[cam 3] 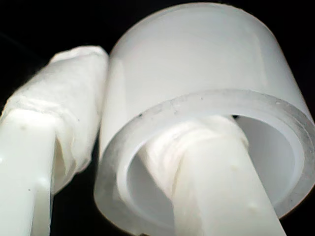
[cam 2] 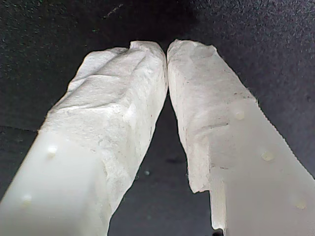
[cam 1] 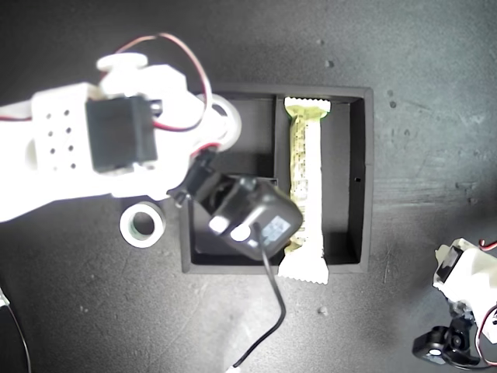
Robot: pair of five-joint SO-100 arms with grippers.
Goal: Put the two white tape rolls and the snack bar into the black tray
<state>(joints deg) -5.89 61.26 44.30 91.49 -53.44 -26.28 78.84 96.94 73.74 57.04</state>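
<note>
an overhead exterior view shows a square matte black tray (cam 1: 365,155) on a dark tabletop (cam 1: 435,70), with two small compartments on the exterior view's left and one long compartment on its right.

the snack bar (cam 1: 303,171), in a pale yellow-green wrapper with crimped white ends, lies lengthwise in the long compartment; one crimped end sticks out over the tray's rim, and bare black floor shows between the bar and the tray's right wall.

my second gripper (cam 3: 123,147) grasps the larger white tape roll (cam 3: 206,64), one finger outside its wall and one inside its hole. in the exterior view this big white arm (cam 1: 78,148) covers the tray's left compartments, and a bit of the roll's rim shows at the tray's upper left edge.

the smaller white tape roll (cam 1: 142,224), with a greenish inner core, lies flat on the table just beside the tray's left wall, outside it.

my first gripper (cam 2: 167,54) is clenched on nothing, tips touching, over bare dark surface. the other arm (cam 1: 466,311) sits in the exterior view's lower right corner, well apart from the tray.
</note>
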